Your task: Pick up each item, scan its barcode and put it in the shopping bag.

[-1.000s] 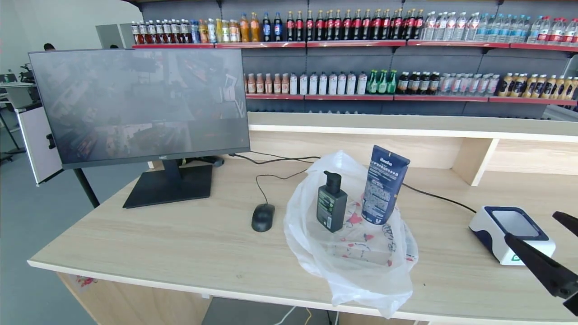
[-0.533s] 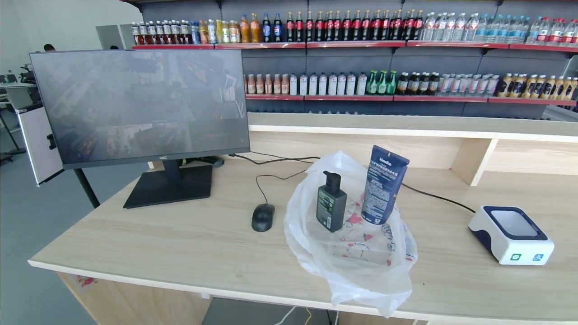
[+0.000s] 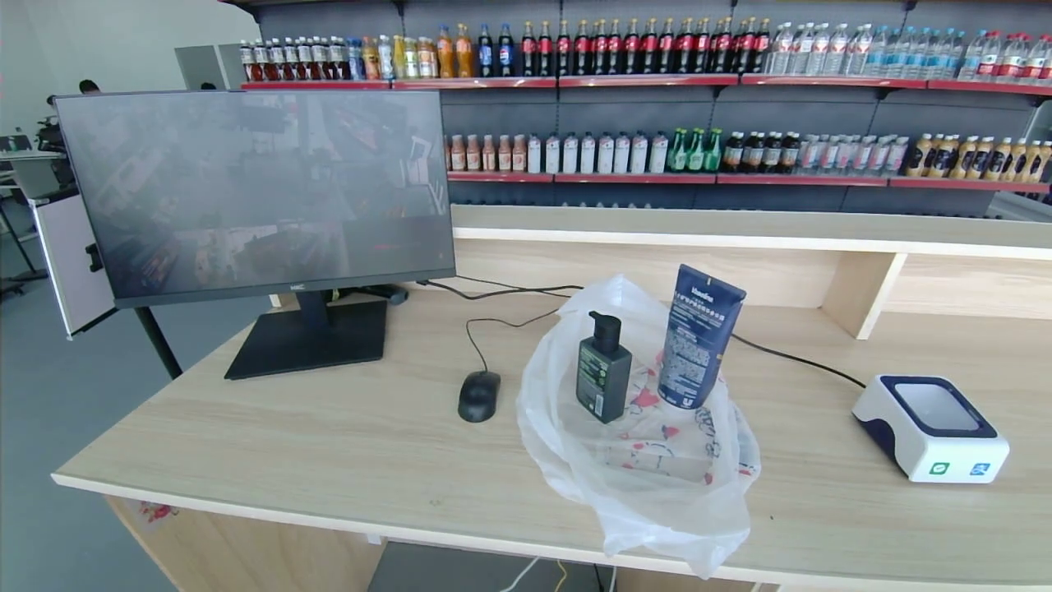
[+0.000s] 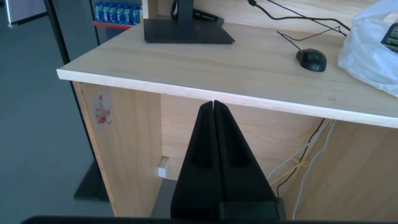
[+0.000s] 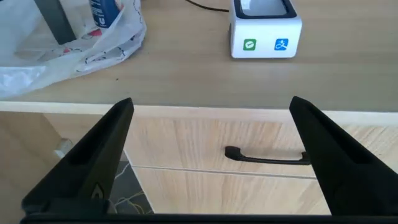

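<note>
Head: bag (image 3: 657, 510) lies on counter (image 3: 329, 444), with bottle (image 3: 603, 380) and tube (image 3: 697, 337) upright inside. Scanner (image 3: 929, 426) sits well right, mouse (image 3: 478, 395) just left of bag.
Left wrist: left gripper (image 4: 215, 104) pinched closed, empty, below counter edge.
Right wrist: right gripper (image 5: 211, 104) spread wide, empty, low before drawer handle (image 5: 267, 157).
</note>
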### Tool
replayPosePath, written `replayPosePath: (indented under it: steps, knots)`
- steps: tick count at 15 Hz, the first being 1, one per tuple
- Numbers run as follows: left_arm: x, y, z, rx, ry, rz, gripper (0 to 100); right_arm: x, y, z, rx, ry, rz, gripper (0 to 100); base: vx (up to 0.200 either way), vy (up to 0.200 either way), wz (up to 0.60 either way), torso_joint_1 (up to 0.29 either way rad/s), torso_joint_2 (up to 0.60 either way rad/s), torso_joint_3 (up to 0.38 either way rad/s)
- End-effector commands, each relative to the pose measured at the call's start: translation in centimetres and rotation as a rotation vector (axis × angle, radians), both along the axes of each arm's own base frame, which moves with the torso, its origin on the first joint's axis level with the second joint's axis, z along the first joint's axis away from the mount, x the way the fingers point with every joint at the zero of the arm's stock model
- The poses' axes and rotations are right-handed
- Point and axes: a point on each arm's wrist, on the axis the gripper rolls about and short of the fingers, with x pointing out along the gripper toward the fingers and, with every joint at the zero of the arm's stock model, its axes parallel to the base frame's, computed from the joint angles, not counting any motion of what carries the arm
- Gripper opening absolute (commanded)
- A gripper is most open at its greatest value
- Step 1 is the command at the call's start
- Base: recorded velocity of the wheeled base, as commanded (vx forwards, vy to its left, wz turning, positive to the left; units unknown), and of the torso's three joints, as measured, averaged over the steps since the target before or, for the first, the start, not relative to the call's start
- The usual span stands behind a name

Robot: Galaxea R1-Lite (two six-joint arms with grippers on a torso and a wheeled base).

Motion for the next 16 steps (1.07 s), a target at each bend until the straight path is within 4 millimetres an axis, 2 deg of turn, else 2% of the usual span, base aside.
replayPosePath:
  steps: [1,3,7,16]
  knots:
    - [0.0,0.0,0.0,-0.001,0.0,-0.001,0,-0.08,-0.15,-0.07,-0.012,-0.01,0.099,100,0.0,0.0,0.0,0.0,0.0,0.0]
    - [0.0,0.0,0.0,-0.002,0.0,-0.001,0,-0.75,-0.03,-0.24,-0.048,-0.091,0.027,100,0.0,0.0,0.0,0.0,0.0,0.0]
    - [0.0,0.0,0.0,-0.002,0.0,-0.001,0,-0.77,-0.08,-0.24,-0.021,-0.095,0.05,100,0.0,0.0,0.0,0.0,0.0,0.0]
    - [0.0,0.0,0.0,-0.011,0.0,0.002,0,-0.77,-0.08,-0.24,-0.027,-0.095,0.05,100,-0.2,0.0,0.0,0.001,0.0,0.002]
